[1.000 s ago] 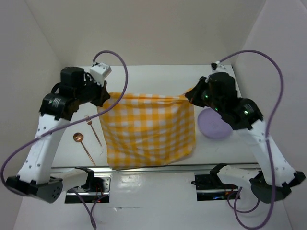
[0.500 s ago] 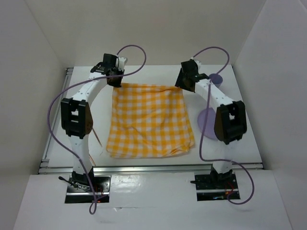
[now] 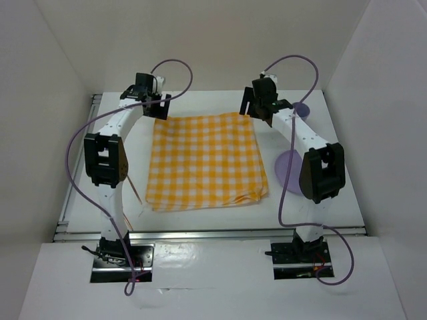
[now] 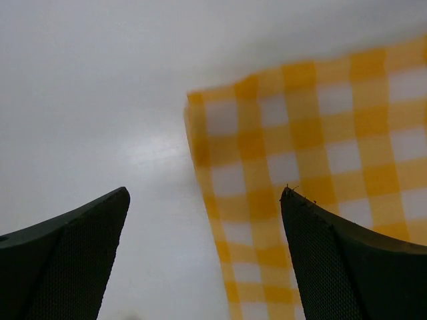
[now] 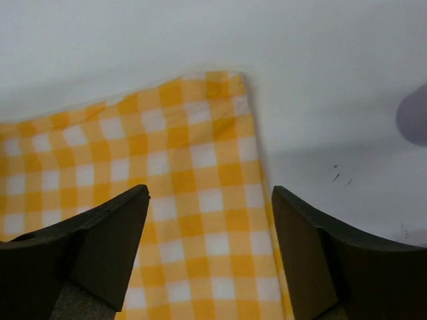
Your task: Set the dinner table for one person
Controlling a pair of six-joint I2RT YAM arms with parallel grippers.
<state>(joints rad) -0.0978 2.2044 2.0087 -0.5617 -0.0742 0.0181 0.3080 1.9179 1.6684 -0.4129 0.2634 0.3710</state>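
A yellow-and-white checked cloth lies spread flat on the white dinner table. My left gripper hovers at the cloth's far left corner, open, with nothing between its fingers. In the left wrist view that gripper straddles the cloth's edge. Over the far right corner my right gripper is open too. In the right wrist view the right gripper hangs above the cloth, holding nothing.
A purple plate lies right of the cloth, partly behind the right arm. A purple cup stands at the far right, also showing as a purple cup. A thin utensil handle shows left of the cloth. White walls enclose the table.
Both grippers have opened and let go of the cloth's far corners. The cloth has dropped and settled flat on the table.
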